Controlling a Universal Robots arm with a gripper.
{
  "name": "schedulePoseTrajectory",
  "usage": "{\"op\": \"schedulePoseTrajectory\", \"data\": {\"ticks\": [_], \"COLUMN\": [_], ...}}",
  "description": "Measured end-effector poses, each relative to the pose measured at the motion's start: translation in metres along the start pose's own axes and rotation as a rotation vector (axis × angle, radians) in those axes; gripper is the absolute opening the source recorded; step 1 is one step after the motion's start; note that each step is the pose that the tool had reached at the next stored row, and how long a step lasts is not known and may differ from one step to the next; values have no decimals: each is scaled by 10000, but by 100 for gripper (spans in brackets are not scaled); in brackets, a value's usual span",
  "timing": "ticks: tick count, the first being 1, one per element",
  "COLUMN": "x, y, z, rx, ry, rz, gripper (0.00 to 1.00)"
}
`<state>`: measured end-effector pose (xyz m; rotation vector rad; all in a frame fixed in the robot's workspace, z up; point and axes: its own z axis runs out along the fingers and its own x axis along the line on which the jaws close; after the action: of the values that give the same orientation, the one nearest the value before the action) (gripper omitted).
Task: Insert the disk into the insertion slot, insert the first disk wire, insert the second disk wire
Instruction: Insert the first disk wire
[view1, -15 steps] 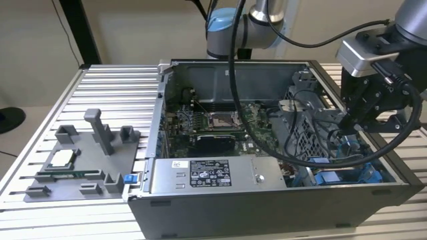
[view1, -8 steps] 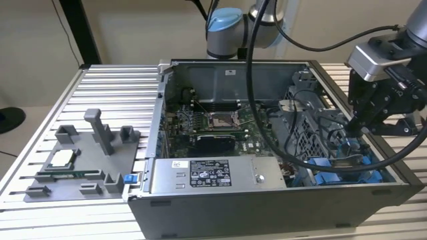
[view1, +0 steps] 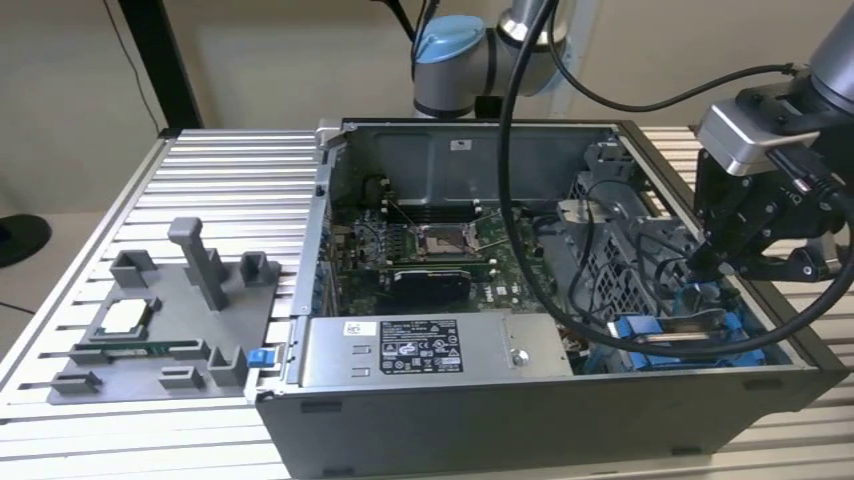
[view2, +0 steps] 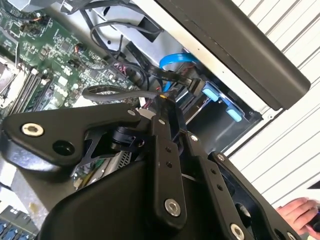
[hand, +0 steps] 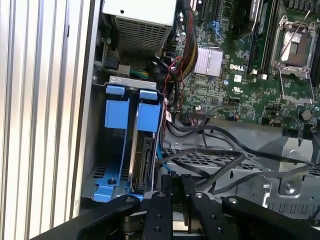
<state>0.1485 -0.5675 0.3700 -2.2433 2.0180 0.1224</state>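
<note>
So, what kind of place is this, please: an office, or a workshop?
Most likely a robotics lab or test bench, not an office: a robot arm reaches over an open computer case, which stands on a slotted metal table beside a grey fixture plate holding parts.

We found the open computer case (view1: 534, 410) standing on the slatted table (view1: 214, 170), with a parts fixture (view1: 160, 340) beside it on the exterior view's left. Inside the case, the power-supply box (view1: 427, 348) lay along the near wall, and the motherboard (view1: 427, 250) lay behind it. The insertion slot (view1: 638, 330) sat in the near corner at the exterior view's right, just beside the power-supply box. In the first wrist view the disk (hand: 142, 160) stood on edge inside the insertion slot. The gripper (view1: 703, 268) hung above that corner.
</note>
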Motion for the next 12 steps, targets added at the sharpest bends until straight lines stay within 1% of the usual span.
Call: {"op": "schedulePoseTrajectory", "data": {"ticks": [12], "x": [1], "y": [-1], "z": [3], "rx": [-2], "ry": [0], "rz": [-1], "gripper": [0]}}
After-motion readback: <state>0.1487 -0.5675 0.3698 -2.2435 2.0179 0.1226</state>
